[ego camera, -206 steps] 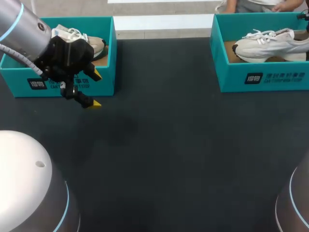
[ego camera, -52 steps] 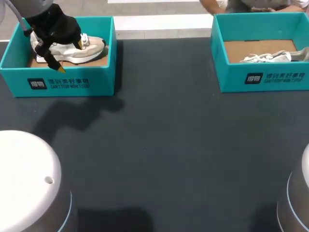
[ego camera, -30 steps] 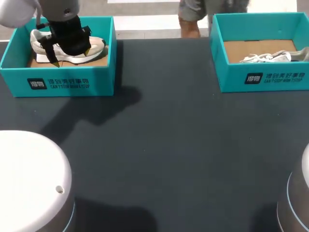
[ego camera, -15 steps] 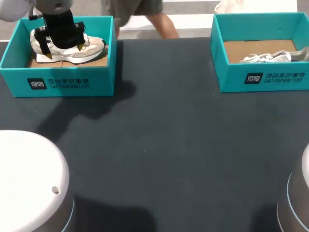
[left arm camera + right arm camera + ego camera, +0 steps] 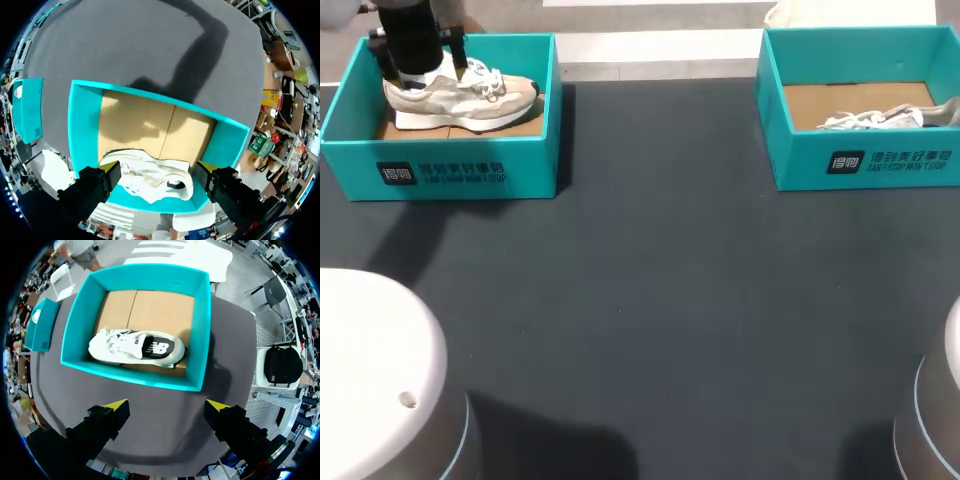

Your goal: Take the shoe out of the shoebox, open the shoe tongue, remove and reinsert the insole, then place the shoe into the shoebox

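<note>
The left pincer (image 5: 156, 170) is hanging spread over the heel end of the shoe (image 5: 465, 95), which is sitting upright in the left shoebox (image 5: 450, 172), long axis along its front wall, toe toward the middle of the worktop (image 5: 660, 300); the right pincer (image 5: 167, 409), also spread, is hovering well apart.

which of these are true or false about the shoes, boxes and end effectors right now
1. The left shoe stands on its sole inside the left shoebox. True.
2. The right end effector is shut on the right shoe. False: it is open, above the table, short of the right shoebox.
3. The right shoe stands on its sole. True.
4. The left end effector is over bare table between the boxes. False: it is over the left shoebox, at the left shoe.
</note>
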Controlling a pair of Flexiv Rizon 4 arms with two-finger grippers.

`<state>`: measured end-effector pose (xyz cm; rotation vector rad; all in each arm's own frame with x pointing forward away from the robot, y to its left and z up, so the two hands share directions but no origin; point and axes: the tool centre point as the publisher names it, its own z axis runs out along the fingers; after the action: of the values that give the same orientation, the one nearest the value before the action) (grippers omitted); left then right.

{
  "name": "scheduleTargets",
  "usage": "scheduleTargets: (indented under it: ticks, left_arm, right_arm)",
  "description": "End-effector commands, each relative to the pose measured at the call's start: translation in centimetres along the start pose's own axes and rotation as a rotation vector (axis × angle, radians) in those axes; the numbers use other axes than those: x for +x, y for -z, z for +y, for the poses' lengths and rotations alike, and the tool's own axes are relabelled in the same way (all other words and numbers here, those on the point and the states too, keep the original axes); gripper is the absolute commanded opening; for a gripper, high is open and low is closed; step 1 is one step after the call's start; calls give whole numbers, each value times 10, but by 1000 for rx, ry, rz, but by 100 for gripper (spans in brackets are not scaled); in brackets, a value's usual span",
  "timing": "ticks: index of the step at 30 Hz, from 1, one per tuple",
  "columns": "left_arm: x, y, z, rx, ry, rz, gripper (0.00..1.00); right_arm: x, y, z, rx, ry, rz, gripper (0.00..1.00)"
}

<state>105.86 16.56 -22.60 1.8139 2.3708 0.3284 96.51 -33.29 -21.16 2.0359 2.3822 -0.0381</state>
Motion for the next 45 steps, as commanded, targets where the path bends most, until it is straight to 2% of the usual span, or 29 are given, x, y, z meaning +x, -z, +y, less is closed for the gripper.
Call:
scheduleTargets:
  ticks: [1, 4, 7, 29, 31, 36, 40, 45]
  left_arm:
    - [3, -11, 28, 2, -59, -36, 100]
    - [4, -19, 38, -21, -115, 38, 100]
    - [3, -23, 45, -23, -153, 54, 100]
    - [3, -23, 45, -23, -153, 54, 100]
    - [10, -27, 54, -2, -156, 76, 100]
    - [26, -35, 71, -5, -168, 86, 100]
    - [35, -44, 86, -6, -197, 124, 100]
    - [41, -59, 103, 7, -209, 114, 100]
  right_arm:
    - [1, 0, -1, -2, -1, -1, 100]
    - [1, 0, -1, -2, -1, -1, 100]
    - [1, 0, -1, -2, -1, -1, 100]
    - [1, 0, -1, -2, -1, -1, 100]
    - [1, 0, -1, -2, -1, -1, 100]
    - [1, 0, -1, -2, -1, -1, 100]
    - [1, 0, -1, -2, -1, -1, 100]
    - [1, 0, -1, -2, -1, -1, 100]
